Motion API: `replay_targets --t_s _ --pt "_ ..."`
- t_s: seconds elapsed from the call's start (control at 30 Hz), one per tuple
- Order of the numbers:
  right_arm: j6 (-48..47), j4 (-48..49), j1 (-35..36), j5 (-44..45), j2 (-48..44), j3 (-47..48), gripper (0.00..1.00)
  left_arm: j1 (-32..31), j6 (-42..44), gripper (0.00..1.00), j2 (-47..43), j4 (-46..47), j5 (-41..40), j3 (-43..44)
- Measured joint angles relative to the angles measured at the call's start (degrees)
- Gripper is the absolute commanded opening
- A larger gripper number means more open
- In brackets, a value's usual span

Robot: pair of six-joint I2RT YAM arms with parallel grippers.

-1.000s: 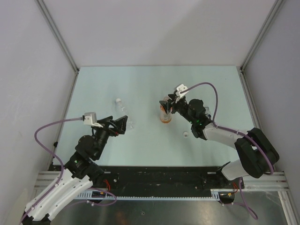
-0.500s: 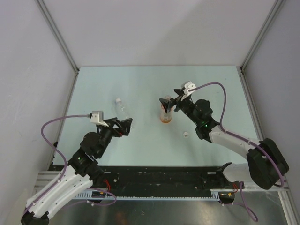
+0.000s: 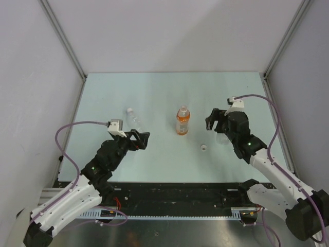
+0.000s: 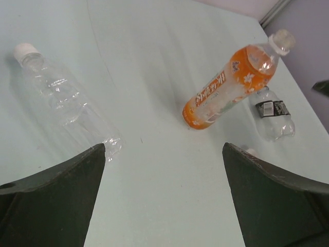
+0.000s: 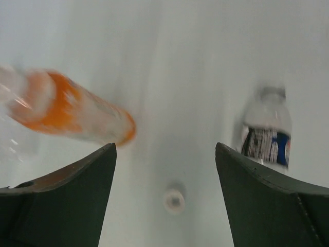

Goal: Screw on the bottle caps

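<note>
Right end effector (image 5: pixel 164 149) hangs wide open, nothing in it, and just ahead, lined up with the gap between its fingers, the loose white cap (image 5: pixel 175 199) sits on the worktop (image 5: pixel 180 62). Beyond its right finger lies the Pepsi bottle (image 5: pixel 267 139), neck too blurred to call capped or bare. Out past its left finger is the orange bottle (image 5: pixel 67 110), upright, with a white top on it. That loose cap looks tiny, hard and light, likely to skate on the smooth surface, so pinch it across the rim from above. Left end effector (image 4: pixel 163 154) is spread wide too, empty. The clear bottle (image 4: pixel 61 100) lies on its side ahead, off its left finger, capped at the far end. These bottles look thin and empty, so they should tip or dent easily: hold low on the body, gently
</note>
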Motion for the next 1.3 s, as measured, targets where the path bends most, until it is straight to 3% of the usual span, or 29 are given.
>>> replay_targets --t_s 0.13,0.3,0.93,1.1,1.3 --pt "0.4 -10.7 -1.1 -3.7 5.1 -0.1 0.67 0.0 0.0 1.00 1.5 0.5 1.3 0.0" --pt "0.4 -16.1 -1.1 -7.6 13.4 -0.2 0.59 0.0 0.0 0.99 2.0 1.5 2.3 0.0" --pt "0.4 -14.2 -1.0 -13.6 26.4 -0.2 0.27 0.0 -0.3 0.99 -1.2 3.2 3.5 -2.3" --pt "0.5 -13.2 -1.0 -13.7 28.8 -0.2 0.04 0.0 -0.3 1.00 -2.4 3.2 3.4 -3.0" --pt "0.8 -12.1 -0.3 -15.2 28.5 -0.2 0.00 0.0 0.3 1.00 -3.5 3.3 4.4 -3.0"
